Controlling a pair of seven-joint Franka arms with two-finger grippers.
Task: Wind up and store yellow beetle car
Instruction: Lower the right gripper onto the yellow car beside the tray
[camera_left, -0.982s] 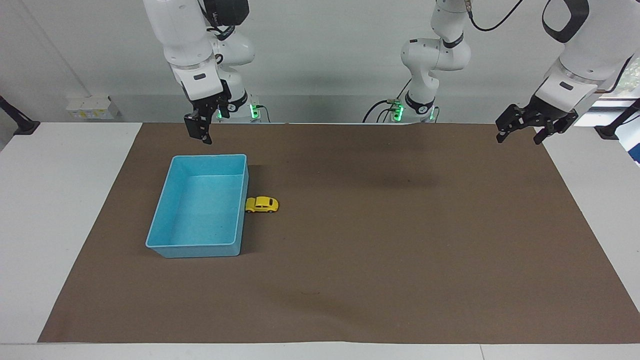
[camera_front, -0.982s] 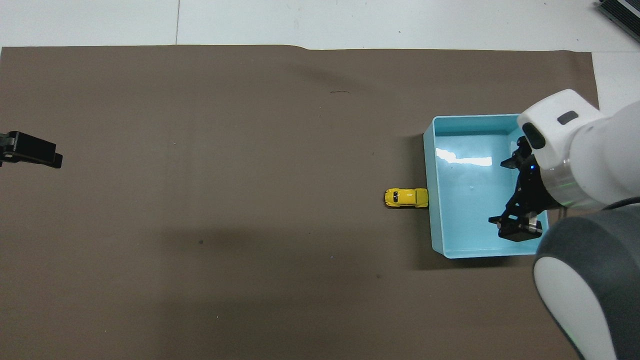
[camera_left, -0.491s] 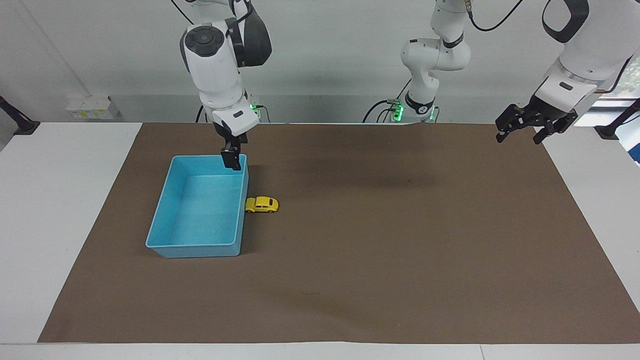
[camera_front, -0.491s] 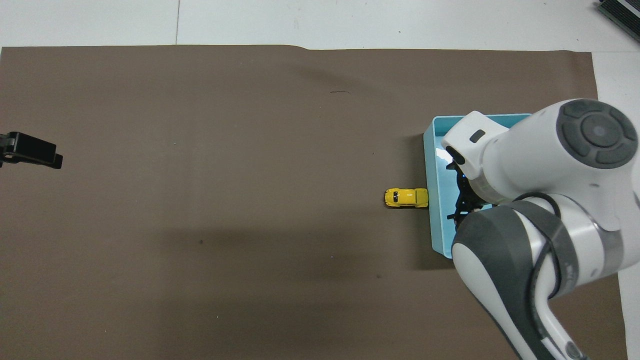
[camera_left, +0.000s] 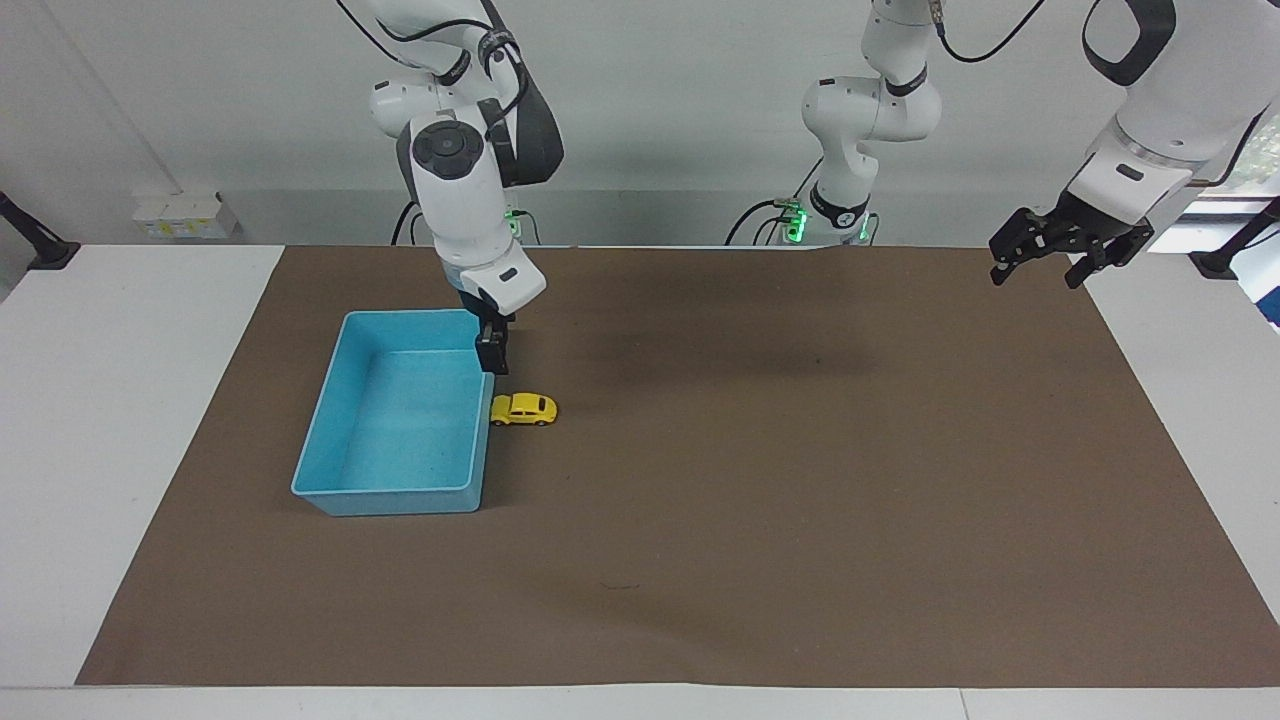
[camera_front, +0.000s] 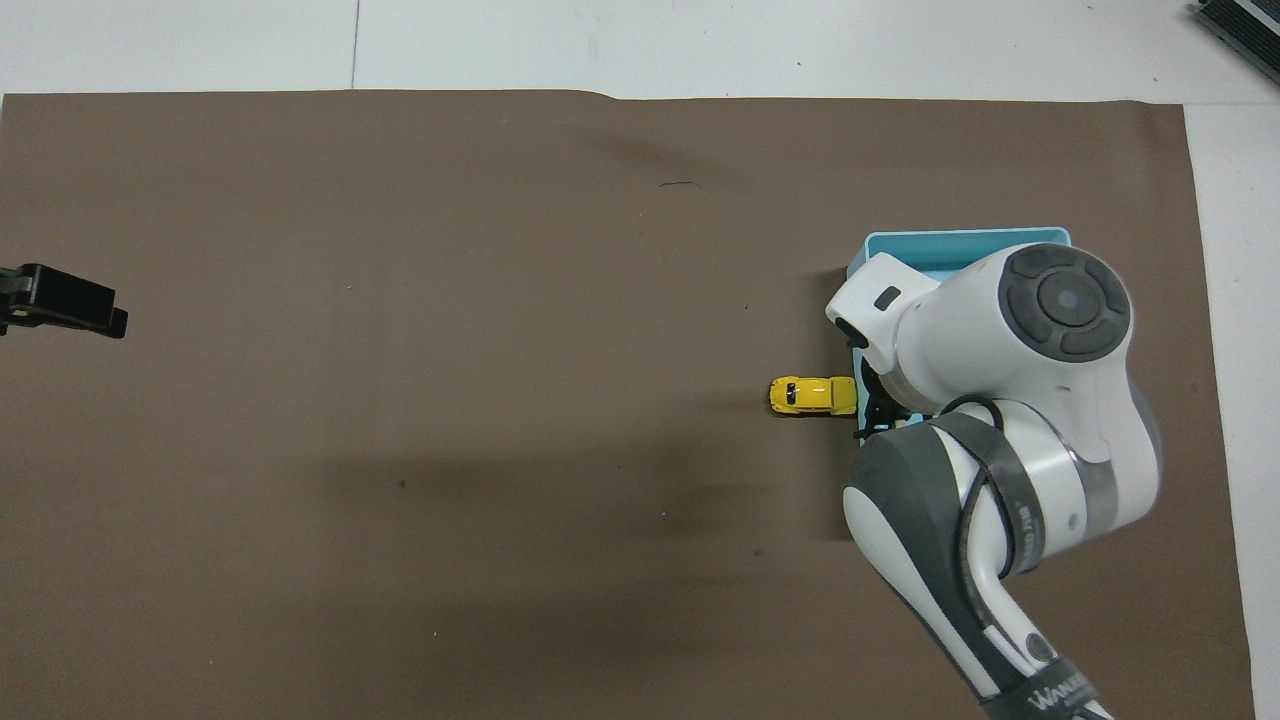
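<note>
The yellow beetle car (camera_left: 523, 409) sits on the table, touching the blue bin's (camera_left: 330, 440) wall, just below the right gripper (camera_left: 491, 355); its jaws are apart. Best to descend squarely across the car's sides, clear of the wall. The left gripper (camera_left: 1045, 258) waits, jaws apart, over the table's end.

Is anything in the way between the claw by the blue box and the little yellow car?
Nothing visible is. The right claw hangs over the blue box's wall, and the yellow car sits right beside that wall on the brown mat, with nothing on top of it. The left claw waits far away.
</note>
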